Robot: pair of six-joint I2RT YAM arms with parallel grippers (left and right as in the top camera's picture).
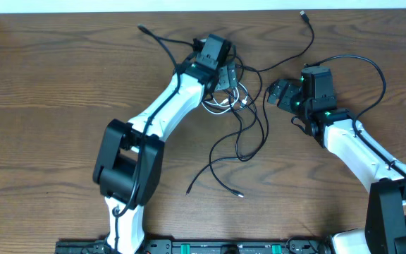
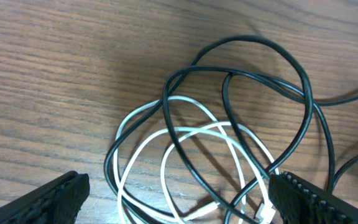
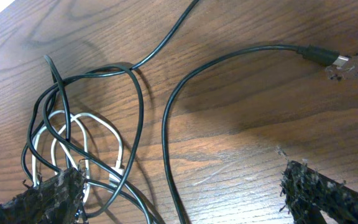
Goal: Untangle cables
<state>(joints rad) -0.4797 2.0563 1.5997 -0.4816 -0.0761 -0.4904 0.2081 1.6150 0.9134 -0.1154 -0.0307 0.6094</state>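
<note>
Cables point(image 2: 225, 93), black and white, thin, looped, tangled together

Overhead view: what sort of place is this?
Probably a robotics lab test bench: a left robot arm and a right robot arm work at a wood-grain table, with a tangle of thin cables laid out.

Left arm point(image 1: 164, 106) runs diagonally up-right from its base, left hand point(image 1: 224, 75) tipped down, jaws spread wide. Right arm point(image 1: 358, 144) comes in from the lower-right corner, right hand point(image 1: 277, 92) aimed left, jaws wide too. Hands near each other, not touching.
</note>
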